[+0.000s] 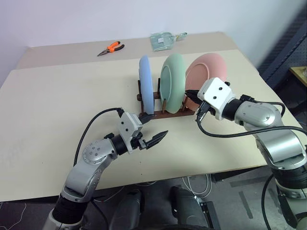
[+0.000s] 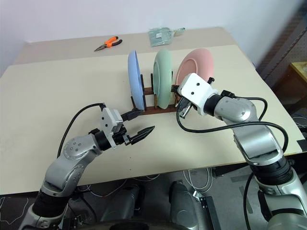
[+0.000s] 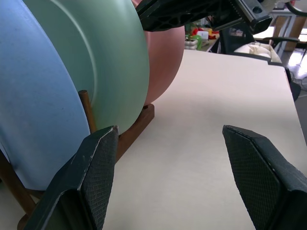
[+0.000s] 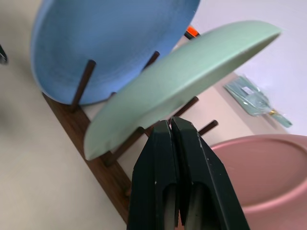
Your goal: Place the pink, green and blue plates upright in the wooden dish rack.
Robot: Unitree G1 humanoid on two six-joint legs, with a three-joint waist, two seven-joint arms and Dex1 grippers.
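Near the table's middle, three plates (image 1: 173, 81) are racked (image 1: 160, 113); the pink plate (image 1: 207, 72) leans, to be nudged upright by the pressed-together right pincer (image 4: 171, 125); left pincer (image 1: 152, 129) spread.

I work in what looks like a robotics lab or test room, not a kitchen. My surface (image 1: 57, 110) is a plain beige board set against a bare pale wall, with loose cables trailing on the floor beneath its front edge. Orange-handled pliers (image 1: 111, 48) lie near the far edge, beside a translucent green dustpan. The dish rack (image 1: 158, 108) with its three plates stands alone mid-surface, a staged prop.
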